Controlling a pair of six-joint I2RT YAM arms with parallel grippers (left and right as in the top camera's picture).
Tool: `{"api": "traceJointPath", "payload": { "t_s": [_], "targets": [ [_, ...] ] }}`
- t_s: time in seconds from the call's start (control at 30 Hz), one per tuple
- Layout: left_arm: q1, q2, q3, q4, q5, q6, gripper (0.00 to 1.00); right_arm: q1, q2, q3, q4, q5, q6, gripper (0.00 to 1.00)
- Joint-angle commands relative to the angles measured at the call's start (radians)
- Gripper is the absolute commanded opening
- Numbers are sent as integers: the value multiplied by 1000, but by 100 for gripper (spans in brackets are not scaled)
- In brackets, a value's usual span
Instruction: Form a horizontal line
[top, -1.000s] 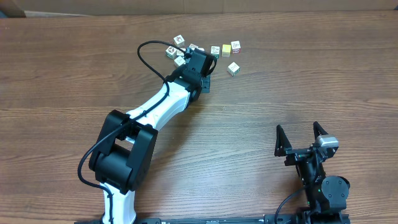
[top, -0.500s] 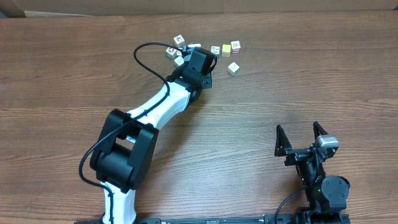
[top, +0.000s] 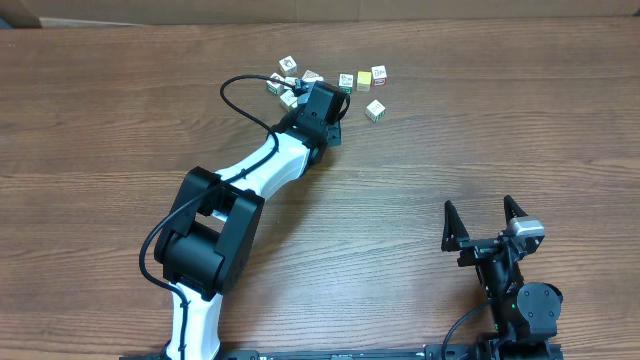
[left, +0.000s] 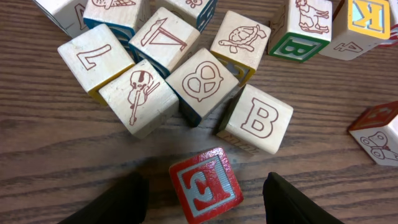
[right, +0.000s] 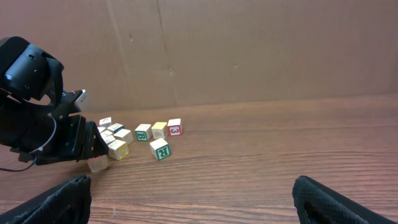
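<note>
A short row of three cubes lies at the table's far middle: a green-edged one, a yellow one and a red-and-white one. It also shows in the right wrist view. My left gripper is open and low over the table beside the irregular bunch of cubes. In the left wrist view its fingers straddle a red cube with a white E, apart from both fingers. The bunch lies just beyond it. My right gripper is open and empty at the near right.
A lone green-and-white cube sits just in front of the row's right end. A red-topped cube lies to the right of my left fingers. A brown cardboard wall runs behind the table's far edge.
My left arm's elbow has swung a little to the right while its gripper stays by the bunch. The cubes and the right arm have not visibly moved.
</note>
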Motion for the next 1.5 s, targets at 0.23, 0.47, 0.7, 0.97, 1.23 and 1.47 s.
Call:
{"api": "traceJointPath", "payload": {
  "t_s": [0.23, 0.47, 0.7, 0.97, 1.23, 1.47],
  "targets": [
    [-6, 30, 6, 14, -47, -22, 54, -5, -8, -10, 4, 9, -7, 100],
    [-6, 71, 6, 57, -39, -24, 54, -5, -8, -10, 4, 9, -7, 100],
    [-6, 69, 7, 60, -40, -7, 50, -5, -8, -10, 4, 9, -7, 100],
    [-5, 56, 11, 38, -40, 81, 39, -5, -8, -10, 4, 9, -7, 100],
    [-5, 48, 11, 10, -40, 97, 42, -5, -8, -10, 4, 9, -7, 100],
    [-5, 21, 11, 16, -40, 96, 44, -5, -8, -10, 4, 9, -7, 100]
  ]
}}
